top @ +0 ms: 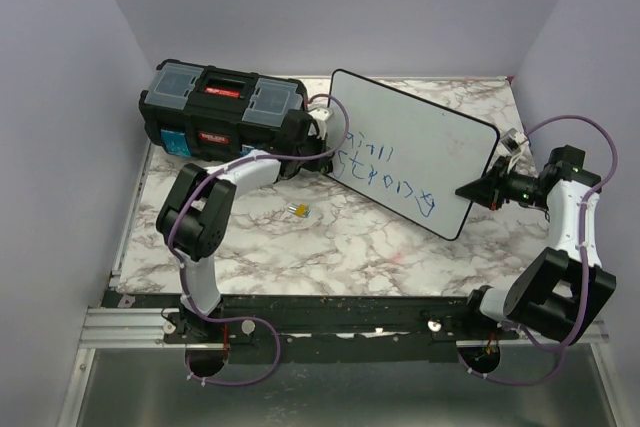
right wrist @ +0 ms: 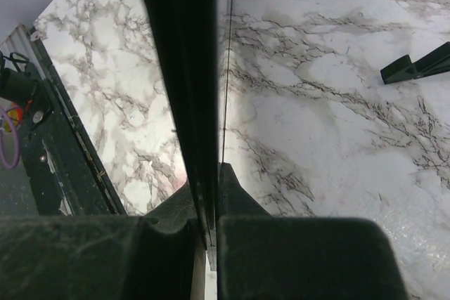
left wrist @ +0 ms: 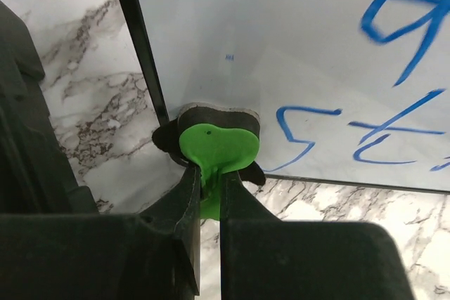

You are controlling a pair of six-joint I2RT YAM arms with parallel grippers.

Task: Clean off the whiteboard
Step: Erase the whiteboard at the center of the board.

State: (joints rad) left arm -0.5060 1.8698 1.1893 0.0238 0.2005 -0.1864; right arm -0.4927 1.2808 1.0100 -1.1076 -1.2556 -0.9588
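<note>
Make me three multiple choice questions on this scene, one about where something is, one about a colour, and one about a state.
1. Where does the black toolbox sit on the table?
A) far left corner
B) near right corner
C) dead centre

2. What colour is the grip of the eraser pinched in the left gripper?
A) red
B) green
C) yellow

3. What is the right gripper doing?
A) hanging open
B) shut on the edge of the whiteboard
C) shut on the toolbox

Answers:
1 A, since the top view shows it at the far left.
2 B, since the left wrist view shows a green tab between the closed fingers.
3 B, since the right wrist view shows the board's black rim clamped between the fingers.
</note>
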